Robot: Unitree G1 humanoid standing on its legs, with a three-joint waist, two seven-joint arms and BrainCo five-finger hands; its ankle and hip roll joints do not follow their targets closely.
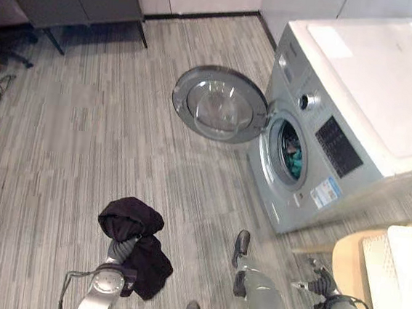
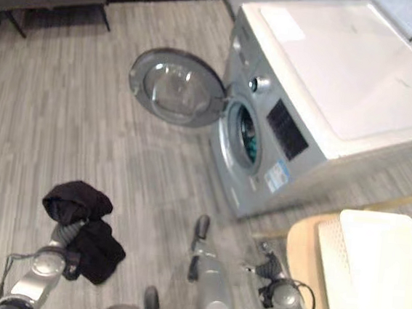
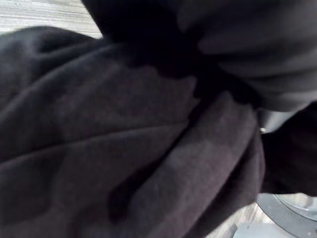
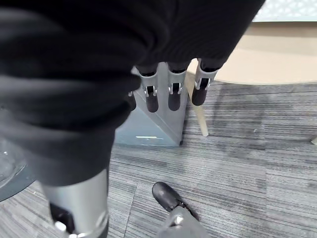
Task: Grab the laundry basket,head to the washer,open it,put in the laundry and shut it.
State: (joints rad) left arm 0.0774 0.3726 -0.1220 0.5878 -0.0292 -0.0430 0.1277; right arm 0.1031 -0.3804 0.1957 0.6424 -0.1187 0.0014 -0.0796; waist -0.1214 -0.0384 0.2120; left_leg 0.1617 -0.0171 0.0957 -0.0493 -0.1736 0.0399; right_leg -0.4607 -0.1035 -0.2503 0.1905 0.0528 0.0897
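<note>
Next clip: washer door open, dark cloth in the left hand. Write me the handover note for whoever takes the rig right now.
Left hand: shut on the dark garment, held up above the floor, left of the washer.
Right hand: open, fingers relaxed, holding nothing, low beside the round table.
Washer door: swung fully open. Teal laundry already lies in the drum.
White basket: on the round table at right; its contents cannot be seen.
Done: washer reached, door opened, some laundry in.
Left: put the dark garment into the drum, check the basket for more, shut the door.
</note>
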